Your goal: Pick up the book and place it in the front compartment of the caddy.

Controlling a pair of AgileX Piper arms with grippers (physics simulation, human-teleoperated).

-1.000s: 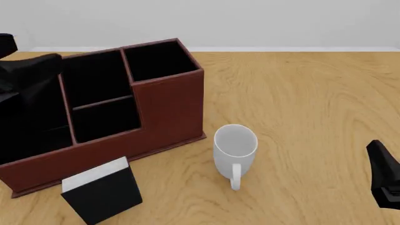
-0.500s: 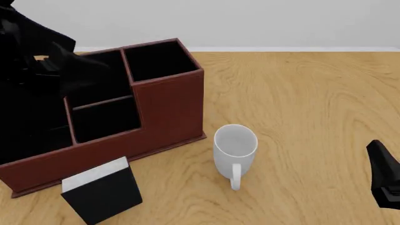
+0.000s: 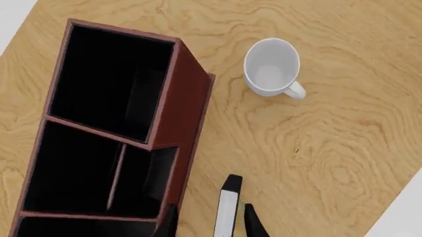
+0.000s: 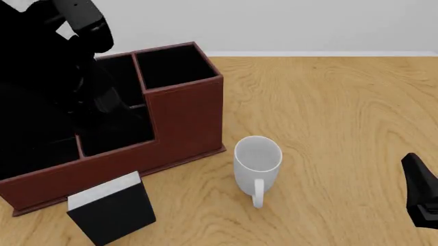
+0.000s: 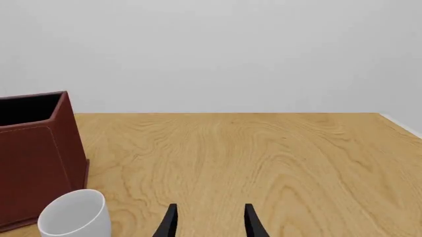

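Note:
The book (image 4: 111, 209) stands on the table just in front of the caddy's low front wall, black covers and white page edge up. In the left wrist view its white edge (image 3: 226, 212) shows far below, between my open fingertips. The caddy (image 4: 183, 115) is reddish-brown with black-lined compartments; it also shows in the left wrist view (image 3: 188, 106). My left gripper (image 3: 209, 228) is open and empty, high above the table; its arm (image 4: 58, 66) hangs over the caddy's left part. My right gripper (image 5: 209, 224) is open and empty, low at the front right (image 4: 421, 197).
A white mug (image 4: 257, 161) stands upright right of the caddy, handle toward me; it also shows in the left wrist view (image 3: 272, 66) and the right wrist view (image 5: 72, 215). The left arm hides the caddy's left compartments in the front view.
My left arm has risen and swung right over the caddy's left side. The book, mug, caddy and right arm have not moved.

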